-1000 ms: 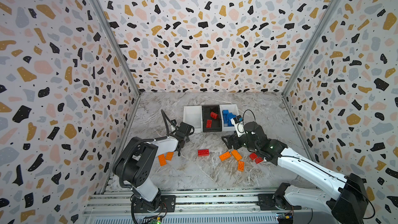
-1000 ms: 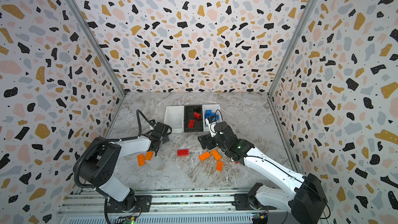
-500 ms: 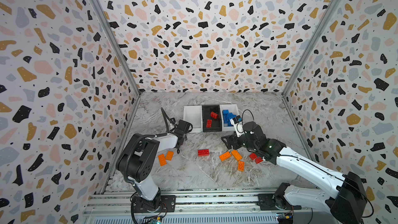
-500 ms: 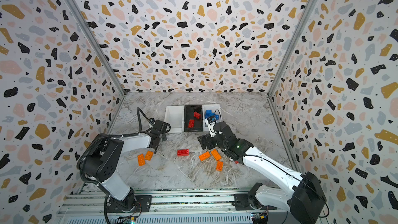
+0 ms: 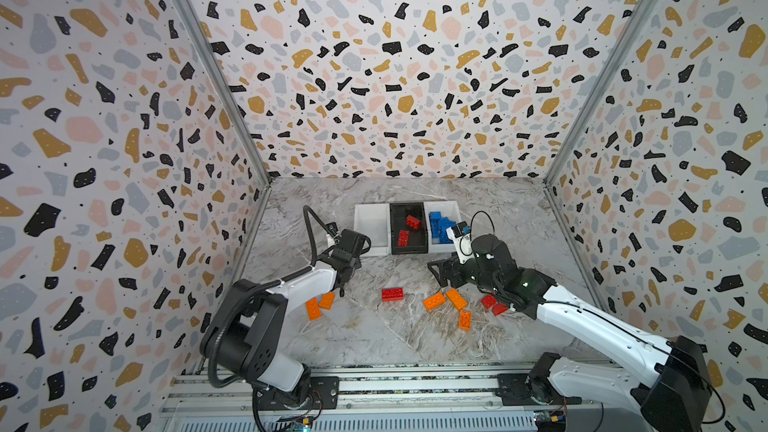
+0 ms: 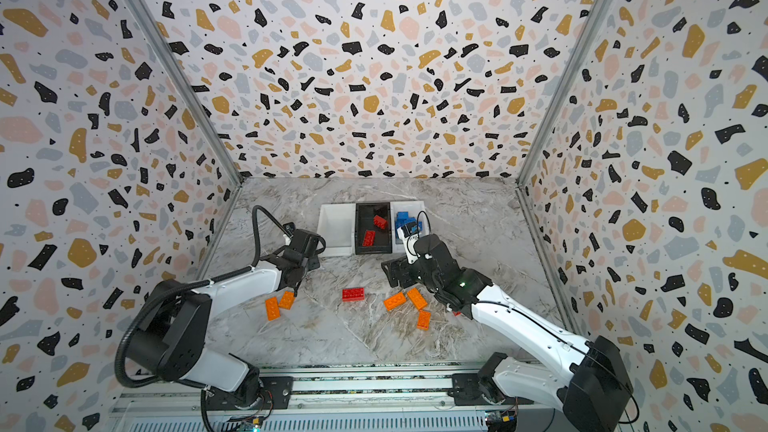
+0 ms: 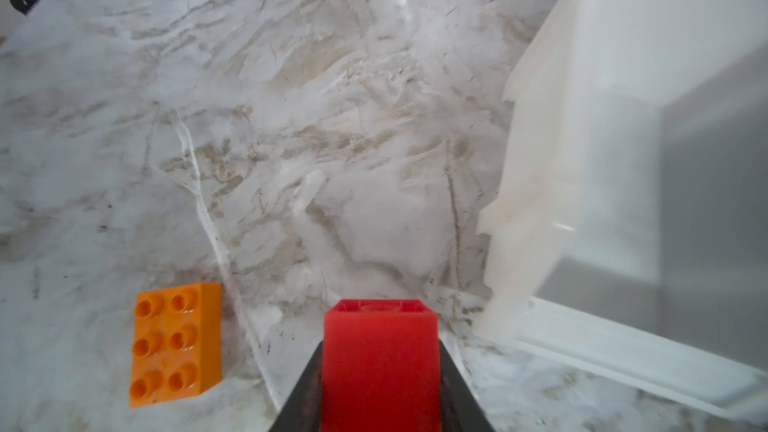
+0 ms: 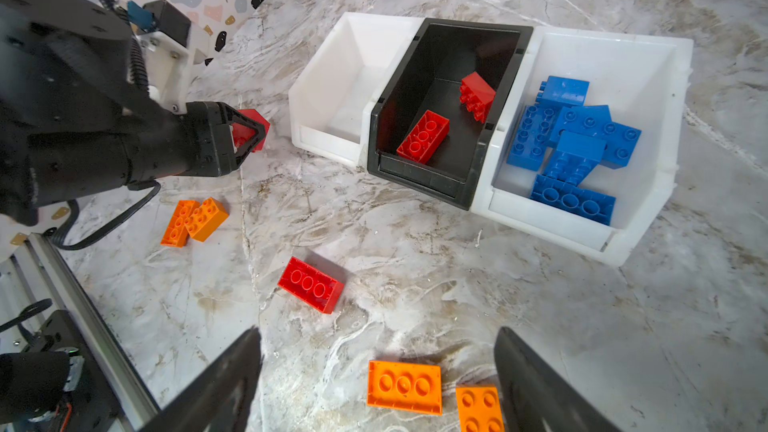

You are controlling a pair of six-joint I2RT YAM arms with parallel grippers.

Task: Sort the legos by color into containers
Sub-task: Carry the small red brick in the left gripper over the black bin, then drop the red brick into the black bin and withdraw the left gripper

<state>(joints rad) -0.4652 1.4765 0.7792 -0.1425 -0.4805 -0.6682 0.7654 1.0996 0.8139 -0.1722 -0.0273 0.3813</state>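
Observation:
My left gripper (image 7: pixel 380 367) is shut on a red lego (image 8: pixel 254 125), held low beside the empty white container (image 8: pixel 332 89). The black container (image 8: pixel 419 176) holds two red legos (image 8: pixel 423 137); the white container (image 8: pixel 648 76) to its right holds several blue legos (image 8: pixel 582 130). My right gripper (image 8: pixel 376 351) stands open above two orange legos (image 8: pixel 404 386), touching neither. In both top views a loose red lego (image 5: pixel 392 294) (image 6: pixel 353 294) lies mid-table between the arms. Two orange legos (image 5: pixel 319 305) lie by the left arm.
A third orange lego (image 5: pixel 465 320) lies toward the front. Two red legos (image 5: pixel 492 304) sit partly under the right arm. One orange lego (image 7: pixel 176 342) lies close beside the left gripper. Patterned walls enclose three sides, and a metal rail (image 5: pixel 374 384) runs along the front.
The left gripper has closed on the red lego, and its arm has shifted slightly. The right arm and its open gripper have stayed still.

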